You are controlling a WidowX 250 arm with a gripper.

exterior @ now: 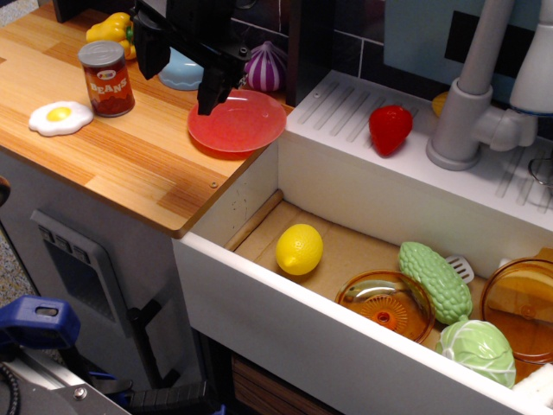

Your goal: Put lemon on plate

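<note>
The yellow lemon [299, 249] lies on the floor of the white sink [259, 294], near its left end. The red-pink plate [237, 121] sits on the wooden counter [130, 164] by the sink's back-left corner and has nothing on it. My black gripper [178, 86] hangs over the counter at the plate's back-left edge, far above and behind the lemon. Its two fingers are spread apart and hold nothing; one fingertip [208, 102] is just over the plate's rim.
On the counter stand a beans can [106, 78], a fried egg [60, 117], a yellow pepper [111, 30], a light blue bowl [183, 73] and a purple bulb [266, 67]. The sink also holds two amber dishes [386, 304], a green gourd [434, 281] and a cabbage [478, 350]. A red fruit [390, 130] and the faucet [467, 112] are on the ledge.
</note>
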